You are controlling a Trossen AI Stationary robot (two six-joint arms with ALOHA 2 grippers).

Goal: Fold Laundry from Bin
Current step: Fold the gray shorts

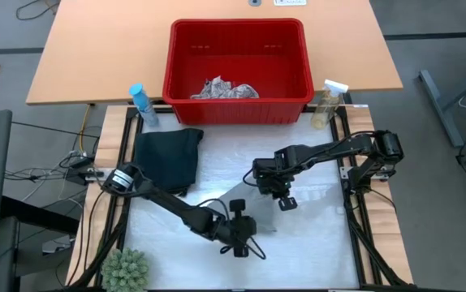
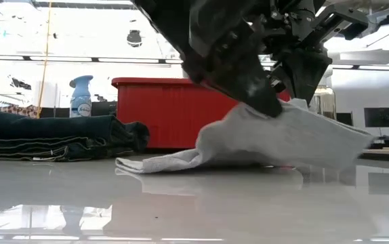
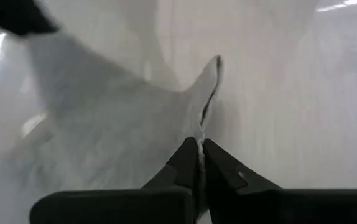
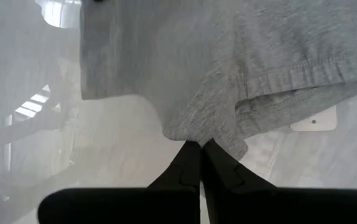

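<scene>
Grey cloth [image 2: 282, 139] | left pincer [image 3: 200, 149] clamped on it | right pincer [image 4: 201, 149] too (opposite edge)

No readable text anywhere

The blue spray bottle [image 1: 142, 104] and the clear spray bottle [image 1: 329, 103] carry labels, but the print on them is too small to make out. A white sign [image 1: 289, 2] at the far edge of the wooden table [image 1: 95, 49] shows marks that cannot be read. The red bin [image 1: 239, 71] bears no lettering.
</scene>
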